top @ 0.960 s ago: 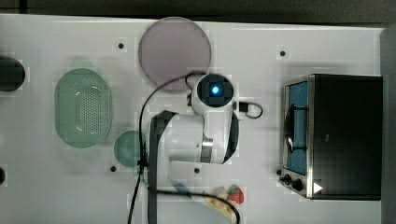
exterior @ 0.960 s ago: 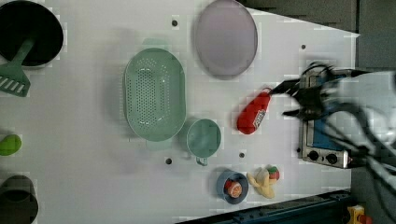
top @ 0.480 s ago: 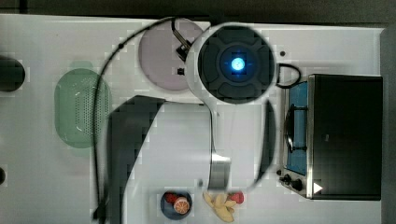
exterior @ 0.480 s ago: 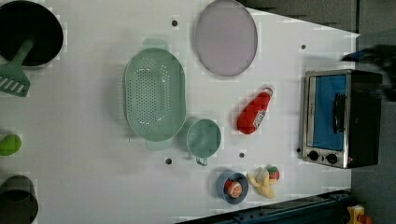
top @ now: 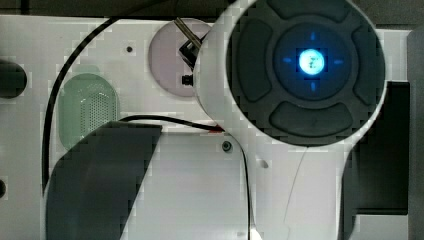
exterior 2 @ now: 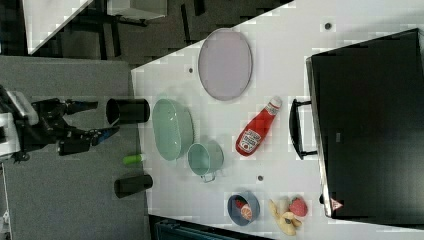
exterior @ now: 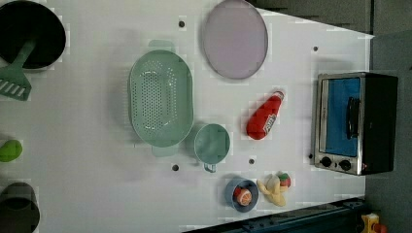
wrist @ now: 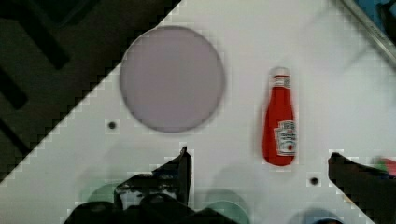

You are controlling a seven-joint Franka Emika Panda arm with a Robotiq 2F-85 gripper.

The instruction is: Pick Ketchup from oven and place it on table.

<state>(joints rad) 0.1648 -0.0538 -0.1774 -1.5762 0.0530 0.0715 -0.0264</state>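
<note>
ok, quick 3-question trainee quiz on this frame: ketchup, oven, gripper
1. True or false: the ketchup lies on the table, outside the oven.
2. In the left view, what lies between the colander and the oven? A) strawberry B) ketchup C) spatula
3. The gripper fingers stand ____ , holding nothing.

Key: 1 true; 2 B; 3 open
</note>
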